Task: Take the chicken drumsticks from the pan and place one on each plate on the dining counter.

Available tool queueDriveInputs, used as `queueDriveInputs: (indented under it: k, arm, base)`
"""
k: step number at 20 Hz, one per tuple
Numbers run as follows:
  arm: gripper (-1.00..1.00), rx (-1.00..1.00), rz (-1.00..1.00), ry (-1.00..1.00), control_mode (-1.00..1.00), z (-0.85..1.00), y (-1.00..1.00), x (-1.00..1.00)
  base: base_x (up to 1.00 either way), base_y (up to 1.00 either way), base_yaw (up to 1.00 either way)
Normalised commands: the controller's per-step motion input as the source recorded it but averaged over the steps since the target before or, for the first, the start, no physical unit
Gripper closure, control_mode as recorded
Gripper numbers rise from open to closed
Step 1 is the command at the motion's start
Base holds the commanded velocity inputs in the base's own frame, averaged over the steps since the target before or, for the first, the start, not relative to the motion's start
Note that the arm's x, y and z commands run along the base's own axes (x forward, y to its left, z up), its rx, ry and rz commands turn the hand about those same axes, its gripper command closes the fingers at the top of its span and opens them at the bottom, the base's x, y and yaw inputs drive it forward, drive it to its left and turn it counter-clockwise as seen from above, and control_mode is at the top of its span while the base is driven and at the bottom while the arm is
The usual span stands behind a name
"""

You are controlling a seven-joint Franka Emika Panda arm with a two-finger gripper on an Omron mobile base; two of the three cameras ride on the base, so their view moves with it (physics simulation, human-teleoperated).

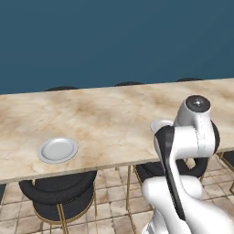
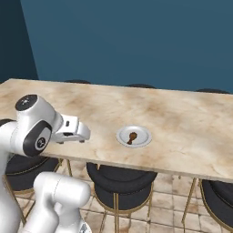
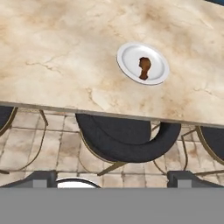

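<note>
Dark teal wall backs the scene; in front of it I see the long beige marble desk (image 1: 105, 119) running across both base views, with black-cushioned, gold-legged stools (image 2: 119, 182) tucked under its near edge on a tan tiled floor (image 3: 52, 144).

Two white plates sit on the desk, well apart:
- One plate (image 2: 134, 136) carries a single brown chicken drumstick (image 2: 132, 136), lying near the plate's middle. The hand view shows the same plate (image 3: 143, 63) and drumstick (image 3: 144, 67), set back from the desk's near edge, above a stool.
- The other plate (image 1: 58, 150) lies bare near the near edge in the left base view.

In the right base view, the end effector (image 2: 82, 135) hangs at the desk's near edge, to the left of the loaded plate and apart from it. In the hand view I see its two dark fingertips (image 3: 39, 178) standing far apart at the bottom corners: the end effector is spread wide, with nothing between the fingers.
</note>
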Motion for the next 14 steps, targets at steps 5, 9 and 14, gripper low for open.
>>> queueDriveInputs:
  k: [5, 9, 14]
  arm:
    - [-1.00, 0.00, 0.00, 0.00, -1.00, -0.14, 0.00, -0.47]
    - [-1.00, 0.00, 0.00, 0.00, -1.00, -0.19, 0.00, 0.00]
    - [-1.00, 0.00, 0.00, 0.01, -1.00, -0.20, 0.00, 0.00]
  base:
    - [0.00, 0.00, 0.00]
    - [0.00, 0.00, 0.00]
    - [0.00, 0.00, 0.00]
